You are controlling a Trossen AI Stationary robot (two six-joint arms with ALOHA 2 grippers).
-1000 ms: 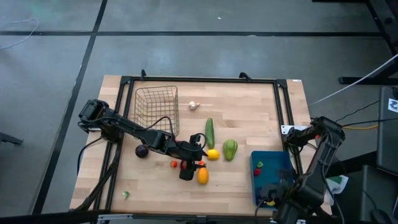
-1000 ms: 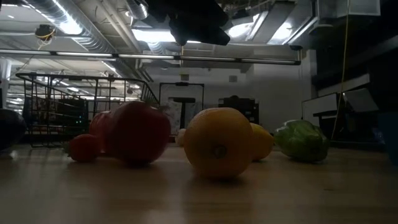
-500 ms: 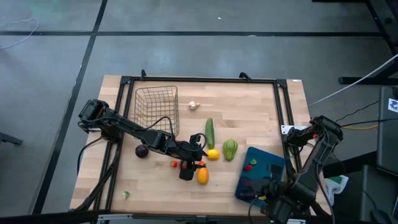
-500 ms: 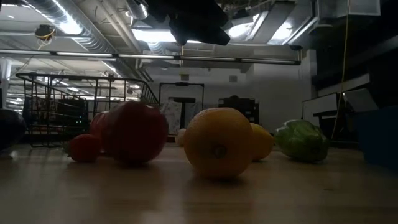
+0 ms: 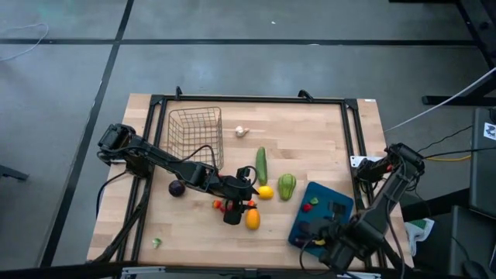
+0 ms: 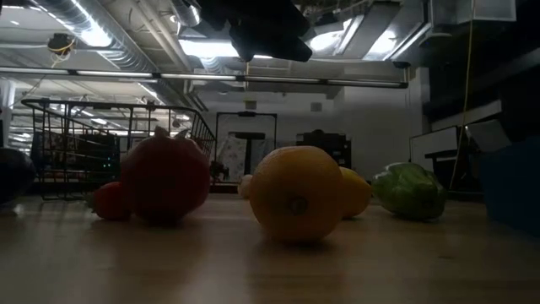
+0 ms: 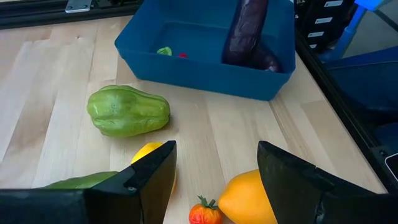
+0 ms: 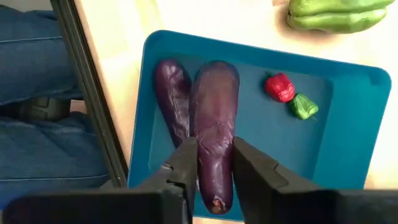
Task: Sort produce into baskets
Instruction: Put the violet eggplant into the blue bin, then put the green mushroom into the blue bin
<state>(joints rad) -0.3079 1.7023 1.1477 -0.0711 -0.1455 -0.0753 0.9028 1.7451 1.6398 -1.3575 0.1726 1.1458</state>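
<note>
On the table (image 5: 325,132), teal tray (image 5: 335,204) has swung askew (right fingers (image 8: 209,168) grasping eggplant (image 8: 214,124)).

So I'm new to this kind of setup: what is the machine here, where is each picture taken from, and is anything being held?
Two dark robot arms work at a wooden table. One picture looks straight down from above, one looks level across the tabletop, and two come from cameras on the arms' wrists. The left gripper is open and hangs empty over an orange, a lemon and a small tomato. The right gripper is over the blue tray, its fingers on either side of a purple eggplant; whether they press it I cannot tell. A second eggplant, a small red pepper and a small green one also lie in the tray. A wire basket, cucumber and garlic sit on the table.
</note>
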